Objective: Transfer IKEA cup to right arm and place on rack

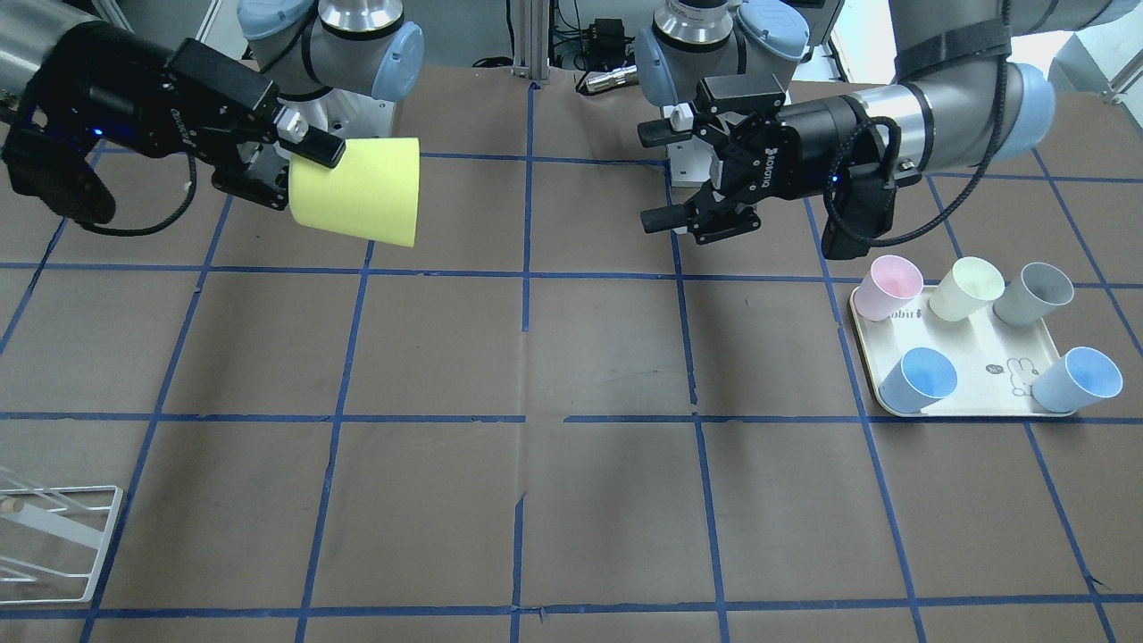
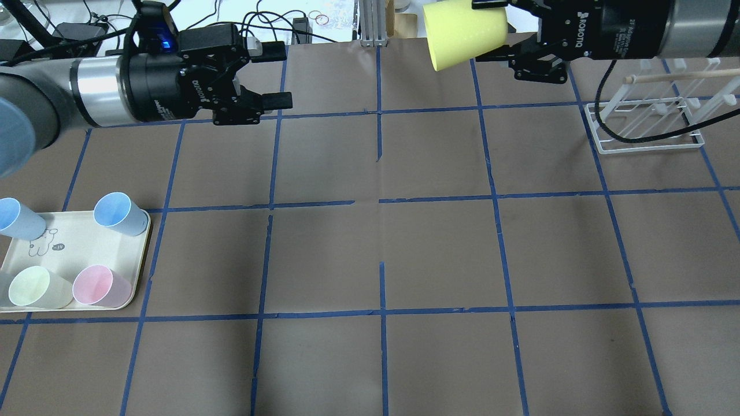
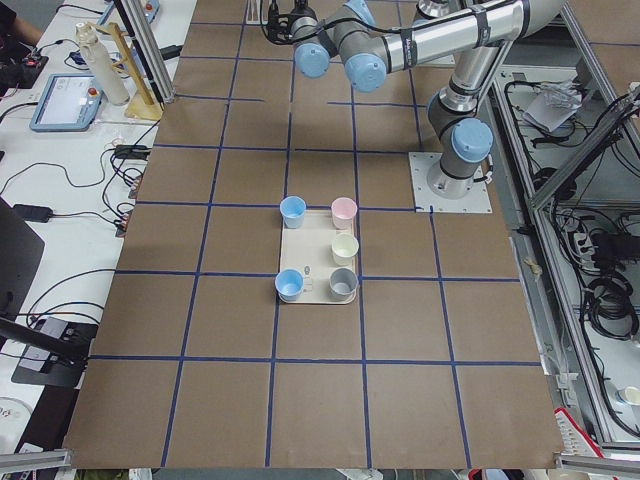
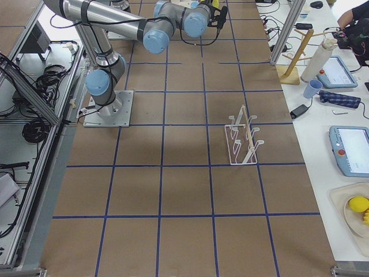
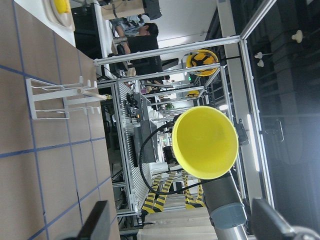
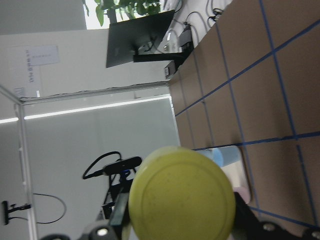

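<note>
The bright yellow IKEA cup [image 1: 357, 189] lies sideways in the air, held near its base by my right gripper [image 1: 308, 179], which is shut on it. In the overhead view the cup [image 2: 465, 32] is at the top, right of centre, with my right gripper [image 2: 491, 30] around it. Its mouth [image 5: 205, 142] faces my left gripper; its base [image 6: 182, 195] shows at the bottom middle of the right wrist view. My left gripper [image 1: 654, 176] is open and empty, well apart from the cup, and also shows in the overhead view [image 2: 282, 76]. The white wire rack [image 2: 644, 121] stands below my right arm.
A cream tray [image 1: 982, 357] on my left side holds a pink cup [image 1: 890, 286], a pale cream-yellow cup [image 1: 966, 288], a grey cup [image 1: 1034, 293] and two blue cups [image 1: 920, 379]. The rack also shows at the front view's lower left [image 1: 54, 536]. Blue tape lines cross the brown table.
</note>
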`<state>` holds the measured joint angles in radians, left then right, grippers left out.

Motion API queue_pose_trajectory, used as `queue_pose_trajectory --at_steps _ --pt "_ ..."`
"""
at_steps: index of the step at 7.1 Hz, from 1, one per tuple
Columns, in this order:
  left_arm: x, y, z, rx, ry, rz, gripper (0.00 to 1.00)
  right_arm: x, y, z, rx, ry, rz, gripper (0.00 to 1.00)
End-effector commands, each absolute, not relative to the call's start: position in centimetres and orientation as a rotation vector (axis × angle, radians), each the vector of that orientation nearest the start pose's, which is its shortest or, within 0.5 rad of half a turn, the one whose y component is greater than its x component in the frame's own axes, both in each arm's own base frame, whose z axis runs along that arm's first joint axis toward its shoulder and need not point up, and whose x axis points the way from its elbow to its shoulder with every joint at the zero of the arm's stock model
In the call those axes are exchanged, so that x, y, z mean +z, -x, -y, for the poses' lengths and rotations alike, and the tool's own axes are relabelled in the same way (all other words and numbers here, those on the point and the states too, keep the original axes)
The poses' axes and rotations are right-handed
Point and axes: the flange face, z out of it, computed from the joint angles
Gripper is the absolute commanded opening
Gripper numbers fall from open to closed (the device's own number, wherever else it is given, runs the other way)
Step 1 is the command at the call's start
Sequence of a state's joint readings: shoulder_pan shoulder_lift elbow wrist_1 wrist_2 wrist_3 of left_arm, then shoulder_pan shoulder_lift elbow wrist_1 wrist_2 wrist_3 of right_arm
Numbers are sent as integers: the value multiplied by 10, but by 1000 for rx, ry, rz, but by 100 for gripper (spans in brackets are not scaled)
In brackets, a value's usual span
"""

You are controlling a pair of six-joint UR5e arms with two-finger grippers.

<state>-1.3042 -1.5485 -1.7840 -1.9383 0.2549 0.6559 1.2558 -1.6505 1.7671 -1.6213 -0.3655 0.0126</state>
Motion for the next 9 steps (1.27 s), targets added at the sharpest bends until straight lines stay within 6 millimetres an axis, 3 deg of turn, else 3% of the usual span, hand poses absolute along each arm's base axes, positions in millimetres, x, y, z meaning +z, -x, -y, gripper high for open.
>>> queue_pose_trajectory --at_steps 1,2,3,4,5,7,8,9 --pt "425 75 497 4 -92 2100 100 505 -42 501 -195 -369 -2350 13" --pt "417 61 510 16 -142 2307 100 498 -29 498 -201 -344 -2531 7" --pt "407 61 512 11 -152 2478 100 492 -13 498 -250 -177 -2728 4" --pt "408 74 508 -21 -78 2662 100 495 3 501 -325 -62 -2888 4" --pt "419 88 509 47 -3 2891 100 500 30 504 -389 -74 -2936 4" --pt "458 139 511 125 123 3127 100 469 126 531 -475 -39 -2997 5" --pt "482 147 508 97 147 3166 100 466 147 541 -508 -26 -3085 5" --pt "498 146 504 37 102 3170 100 447 159 554 -495 4 -3130 5"
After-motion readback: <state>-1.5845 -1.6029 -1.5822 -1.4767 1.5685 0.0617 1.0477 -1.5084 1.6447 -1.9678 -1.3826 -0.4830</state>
